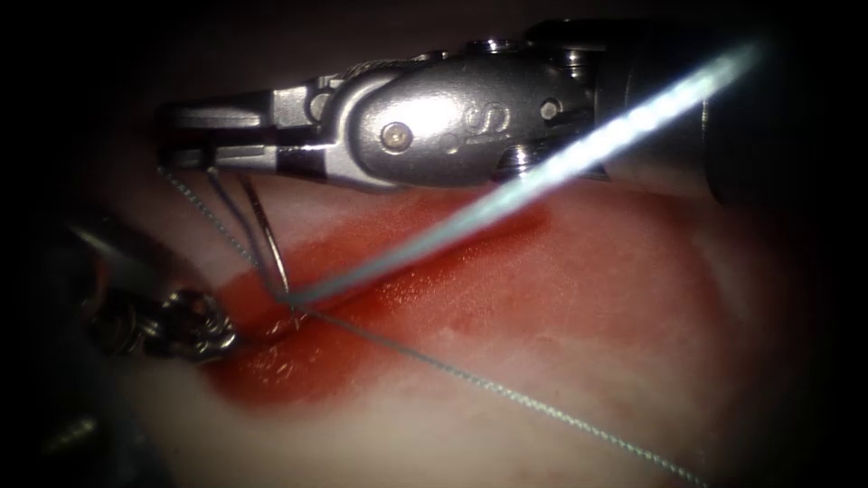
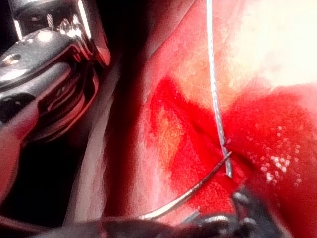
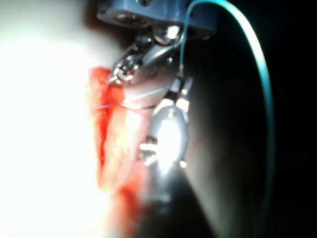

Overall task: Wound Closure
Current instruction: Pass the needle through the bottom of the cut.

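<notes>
We are seeing a thick pale strand of thread (image 1: 579, 154) running closest to the lens, slanting from the upper right of the frame down to the cut (image 1: 298, 307) in the tissue (image 1: 588, 325), where thinner strands are crossing and trailing off to the lower right. Behind it, the right tool (image 1: 185, 136) is reaching in from the right across the top of the frame, its jaws pressing together at the upper left on the blunt end of the needle (image 1: 267, 239). The needle is curving down from those jaws, and its point is sitting free just above the cut, over red fluid (image 1: 380, 298). At the left edge of the cut, low in the frame, the left tool (image 1: 203, 330) is resting against the tissue; we cannot tell how its jaws are standing or whether they are holding anything. In the left wrist view, the needle (image 2: 198, 188) is meeting the thread (image 2: 214, 89) at the cut.
</notes>
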### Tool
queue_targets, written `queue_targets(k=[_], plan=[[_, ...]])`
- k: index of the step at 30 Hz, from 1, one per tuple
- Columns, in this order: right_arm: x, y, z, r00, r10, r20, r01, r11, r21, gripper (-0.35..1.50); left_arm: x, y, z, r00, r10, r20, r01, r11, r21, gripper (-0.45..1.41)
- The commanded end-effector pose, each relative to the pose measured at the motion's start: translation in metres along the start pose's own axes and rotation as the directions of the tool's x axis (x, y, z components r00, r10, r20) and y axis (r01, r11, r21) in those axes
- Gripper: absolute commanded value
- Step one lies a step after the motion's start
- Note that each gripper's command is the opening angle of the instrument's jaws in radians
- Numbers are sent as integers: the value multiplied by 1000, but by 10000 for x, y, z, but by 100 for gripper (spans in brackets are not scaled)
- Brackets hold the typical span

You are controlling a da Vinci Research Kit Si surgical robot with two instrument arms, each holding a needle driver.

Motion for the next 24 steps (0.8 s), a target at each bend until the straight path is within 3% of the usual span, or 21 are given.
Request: queue_targets(k=[1,24], plan=[[0,11,11,1000,-5,-4,5,1000,-3,-35,-11,-3,-3,1000,4,5,-4,1000,0,-45],[4,4,24,997,-57,-59,55,998,-41,-35,-12,-3,-3,1000,4,5,-4,1000,0,-45]])
